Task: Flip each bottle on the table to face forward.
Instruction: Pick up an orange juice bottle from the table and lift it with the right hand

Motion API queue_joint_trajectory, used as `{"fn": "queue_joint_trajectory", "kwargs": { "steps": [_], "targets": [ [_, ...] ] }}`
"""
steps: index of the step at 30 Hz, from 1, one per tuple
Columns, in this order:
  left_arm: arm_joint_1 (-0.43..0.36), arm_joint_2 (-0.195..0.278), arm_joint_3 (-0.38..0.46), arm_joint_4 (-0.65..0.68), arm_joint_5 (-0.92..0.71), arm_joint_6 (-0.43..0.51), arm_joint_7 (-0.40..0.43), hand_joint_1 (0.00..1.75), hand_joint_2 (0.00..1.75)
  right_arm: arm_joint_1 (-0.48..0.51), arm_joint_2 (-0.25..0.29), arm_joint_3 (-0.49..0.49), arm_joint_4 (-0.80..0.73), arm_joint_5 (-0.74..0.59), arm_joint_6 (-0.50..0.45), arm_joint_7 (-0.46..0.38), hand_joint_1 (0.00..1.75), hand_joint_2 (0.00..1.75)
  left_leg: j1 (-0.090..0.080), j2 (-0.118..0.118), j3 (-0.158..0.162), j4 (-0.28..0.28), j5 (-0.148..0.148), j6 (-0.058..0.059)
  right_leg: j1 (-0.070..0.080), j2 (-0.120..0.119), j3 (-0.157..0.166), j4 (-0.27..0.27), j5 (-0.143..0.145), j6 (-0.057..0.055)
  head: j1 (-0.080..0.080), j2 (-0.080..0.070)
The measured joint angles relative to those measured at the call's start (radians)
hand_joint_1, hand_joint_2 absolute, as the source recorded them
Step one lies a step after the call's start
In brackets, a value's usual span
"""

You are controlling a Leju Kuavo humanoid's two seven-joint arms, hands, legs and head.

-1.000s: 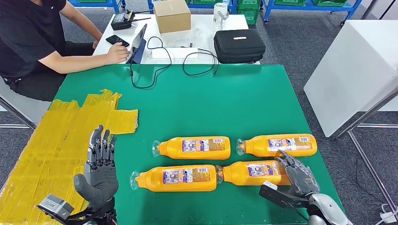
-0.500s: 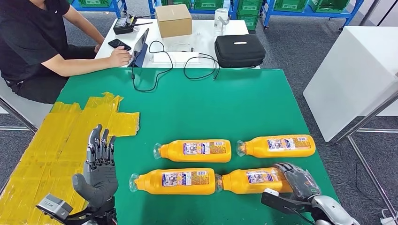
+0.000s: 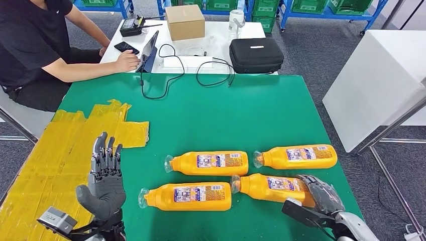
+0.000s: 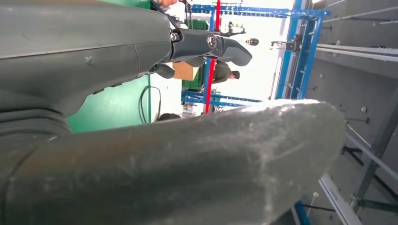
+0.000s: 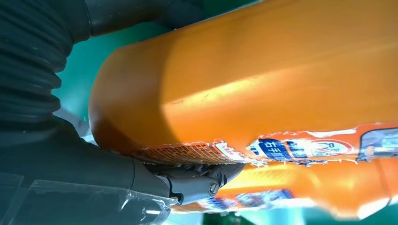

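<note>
On your far left, the left hand [image 3: 103, 182] hovers over the yellow tape patch [image 3: 60, 150] at the edge of the green table [image 3: 241, 115], fingers straight and spread, holding nothing. Just to its right lies the near-left bottle [image 3: 187, 196], apart from the hand. Behind that one rests the far-left bottle [image 3: 208, 163], and further right the far-right bottle [image 3: 296, 156]. The near-right bottle [image 3: 271, 188] lies slightly tilted, its base gripped by the right hand [image 3: 321, 195]. Your right wrist view adds what the head view cannot: fingers [image 5: 197, 178] curled under that bottle's torn label edge. All four bottles hold orange liquid.
</note>
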Motion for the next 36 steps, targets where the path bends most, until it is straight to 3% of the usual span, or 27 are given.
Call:
{"fn": "queue_joint_trajectory", "kwargs": {
  "steps": [3,12,15,19,25,28,31,36],
  "targets": [
    [0.021,-0.002,0.009,-0.015,-0.006,-0.001,-0.001,0.0,1.75,0.054,0.098,-0.145,-0.046,-0.024,0.045,-0.112,1.75,1.75,-0.001,-0.001,-0.004,0.0,0.001,0.001,0.0,-0.001,-0.003,0.0,0.001,0.001,0.0,0.0],
    [0.09,-0.018,0.059,-0.081,-0.01,0.021,-0.001,0.0,1.75,0.226,0.488,-0.627,-0.384,-0.058,0.304,-0.39,1.75,1.75,0.0,-0.01,-0.031,0.001,0.01,0.001,0.0,-0.009,-0.019,0.005,0.003,0.003,-0.001,0.0],
    [0.1,-0.02,0.065,-0.097,-0.002,0.029,0.001,0.0,1.75,0.239,0.601,-0.726,-0.463,-0.061,0.375,-0.46,1.75,1.75,0.0,-0.01,-0.034,0.0,0.01,0.0,0.0,-0.009,-0.022,0.006,0.003,0.003,-0.001,0.0],
    [0.102,-0.023,0.068,-0.105,0.005,0.031,0.008,0.0,1.75,0.24,0.712,-0.776,-0.525,-0.043,0.407,-0.5,1.75,1.75,0.0,-0.01,-0.034,0.0,0.01,-0.001,0.0,-0.009,-0.03,0.006,0.002,0.002,-0.001,0.0],
    [0.102,-0.024,0.071,-0.107,0.016,0.028,0.017,0.0,1.75,0.241,0.778,-0.781,-0.556,-0.056,0.412,-0.506,1.75,1.75,0.0,-0.01,-0.036,0.0,0.01,-0.001,-0.001,-0.009,-0.03,0.006,0.003,0.002,0.0,0.0],
    [0.101,-0.025,0.073,-0.107,0.037,0.014,0.035,0.0,1.75,0.239,0.789,-0.728,-0.558,-0.079,0.372,-0.488,1.75,1.75,-0.001,-0.009,-0.038,0.0,0.012,-0.001,-0.001,-0.009,-0.025,0.006,0.004,0.004,0.0,0.0],
    [0.091,-0.026,0.074,-0.105,0.061,-0.017,0.061,0.0,1.75,0.204,0.778,-0.596,-0.535,-0.125,0.259,-0.415,1.75,1.75,0.0,-0.007,-0.038,0.0,0.013,-0.002,-0.001,-0.009,-0.025,0.006,0.006,0.003,0.0,0.0],
    [0.042,-0.028,0.074,-0.074,0.078,-0.062,0.104,0.0,1.75,0.017,0.756,-0.299,-0.367,-0.136,0.112,-0.314,1.75,1.75,0.001,-0.005,-0.039,0.0,0.017,-0.005,0.0,-0.007,-0.03,0.008,0.008,-0.002,-0.001,0.0]
  ]
}}
